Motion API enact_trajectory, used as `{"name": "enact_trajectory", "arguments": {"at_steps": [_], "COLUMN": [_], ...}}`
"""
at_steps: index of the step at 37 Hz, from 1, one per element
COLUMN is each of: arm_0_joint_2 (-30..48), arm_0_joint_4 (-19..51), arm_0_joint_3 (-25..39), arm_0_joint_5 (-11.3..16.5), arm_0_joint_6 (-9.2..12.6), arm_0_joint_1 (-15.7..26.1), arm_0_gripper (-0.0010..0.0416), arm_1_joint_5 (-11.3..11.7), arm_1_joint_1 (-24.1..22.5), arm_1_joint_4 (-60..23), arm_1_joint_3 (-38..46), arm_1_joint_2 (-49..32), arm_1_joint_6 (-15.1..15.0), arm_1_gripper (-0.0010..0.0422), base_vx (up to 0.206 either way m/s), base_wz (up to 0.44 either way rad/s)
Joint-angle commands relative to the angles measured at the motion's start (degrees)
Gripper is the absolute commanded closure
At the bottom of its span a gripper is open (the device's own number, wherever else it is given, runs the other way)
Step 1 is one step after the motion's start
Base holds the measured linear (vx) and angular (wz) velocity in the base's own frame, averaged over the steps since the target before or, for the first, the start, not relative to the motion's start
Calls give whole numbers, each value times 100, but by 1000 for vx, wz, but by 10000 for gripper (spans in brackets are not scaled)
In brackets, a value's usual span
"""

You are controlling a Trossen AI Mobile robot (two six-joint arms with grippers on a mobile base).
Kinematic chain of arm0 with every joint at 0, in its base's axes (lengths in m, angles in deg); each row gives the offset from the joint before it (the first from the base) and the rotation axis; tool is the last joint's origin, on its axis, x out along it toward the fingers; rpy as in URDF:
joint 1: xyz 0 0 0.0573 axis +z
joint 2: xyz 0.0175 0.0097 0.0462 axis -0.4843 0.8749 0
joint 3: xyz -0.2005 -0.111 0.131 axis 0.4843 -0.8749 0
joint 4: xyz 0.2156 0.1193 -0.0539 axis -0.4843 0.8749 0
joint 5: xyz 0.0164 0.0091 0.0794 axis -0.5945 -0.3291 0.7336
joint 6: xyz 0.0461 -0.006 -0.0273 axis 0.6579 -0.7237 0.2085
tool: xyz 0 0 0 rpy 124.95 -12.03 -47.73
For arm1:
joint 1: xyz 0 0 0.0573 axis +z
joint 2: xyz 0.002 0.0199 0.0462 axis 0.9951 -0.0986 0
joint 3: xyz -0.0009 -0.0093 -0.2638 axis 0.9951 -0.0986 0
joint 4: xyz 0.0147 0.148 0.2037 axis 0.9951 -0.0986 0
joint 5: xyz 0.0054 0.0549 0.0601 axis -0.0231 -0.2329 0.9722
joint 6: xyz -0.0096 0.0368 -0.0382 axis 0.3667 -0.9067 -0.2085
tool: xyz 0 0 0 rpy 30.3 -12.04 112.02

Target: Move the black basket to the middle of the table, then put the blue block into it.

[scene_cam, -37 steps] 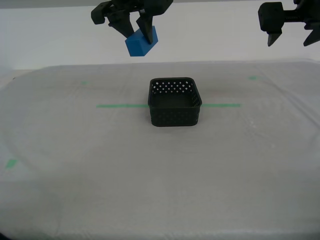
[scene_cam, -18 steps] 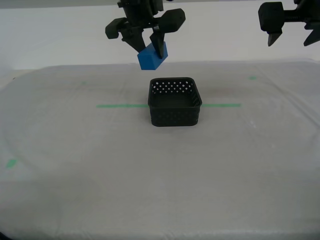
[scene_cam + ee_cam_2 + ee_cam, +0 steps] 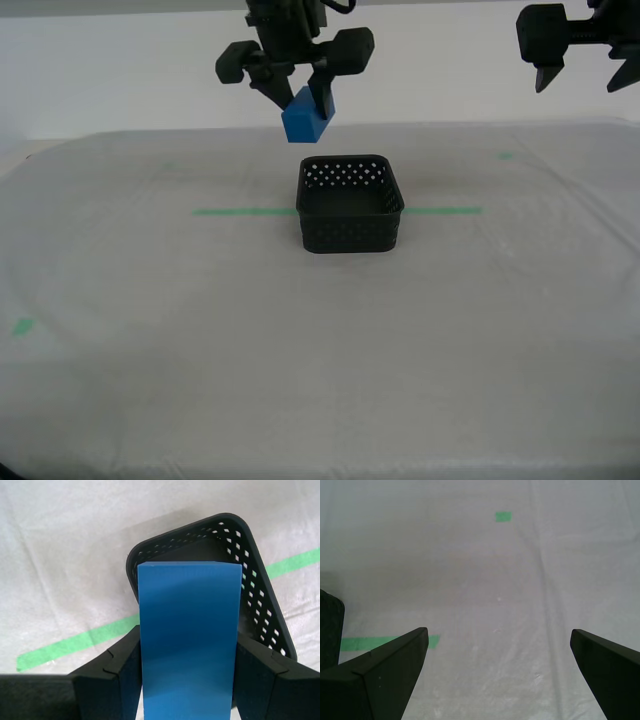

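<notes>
The black basket [image 3: 350, 215] stands on the table [image 3: 200, 330], across the green tape line [image 3: 240, 211]. My second gripper [image 3: 303, 108] hangs above and just behind the basket's back rim, toward the exterior view's left, shut on the blue block [image 3: 300, 128]. In the second wrist view the blue block [image 3: 189, 640] sits tilted between the fingers [image 3: 125, 665], with the open basket [image 3: 260, 605] below it. My first gripper [image 3: 580, 85] hangs high at the exterior view's upper right, open [image 3: 498, 634] with only cloth below and a sliver of the basket [image 3: 330, 630] in view.
Small green tape marks lie on the cloth at the exterior view's front left [image 3: 22, 326], back left [image 3: 167, 166] and back right [image 3: 505, 155]. The cloth is wrinkled and ends at a white wall behind.
My second gripper has carried the blue block toward the exterior view's right and a little lower, closing on the basket. The first gripper and the basket have stayed put.
</notes>
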Motion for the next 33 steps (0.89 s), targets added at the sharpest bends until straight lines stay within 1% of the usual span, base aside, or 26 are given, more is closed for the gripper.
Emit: {"name": "enact_trajectory", "arguments": {"at_steps": [1,8,11,12,15,24,33], "arm_0_joint_2": [0,0,0,0,0,0,0], "arm_0_joint_4": [2,-26,-24,-37,-39,-39,-42], "arm_0_joint_3": [2,7,2,7,2,2,2], "arm_0_joint_5": [7,7,11,9,9,9,9], "arm_0_joint_6": [0,2,0,2,2,0,2], "arm_0_joint_1": [2,2,2,2,2,2,2], "arm_0_gripper": [7,7,7,7,7,7,7], "arm_1_joint_5": [48,83,37,57,-31,-31,-52], "arm_1_joint_1": [-35,-151,-184,-203,-229,-256,-262], "arm_1_joint_4": [175,297,380,356,380,389,457], "arm_1_joint_3": [-2,11,9,11,22,17,76], "arm_1_joint_2": [-146,-398,-586,-610,-807,-1327,-1283], "arm_1_joint_6": [94,175,232,236,297,308,295], "arm_1_gripper": [413,413,413,413,413,412,412], "base_vx": [0,0,0,0,0,0,0], "base_wz": [0,0,0,0,0,0,0]}}
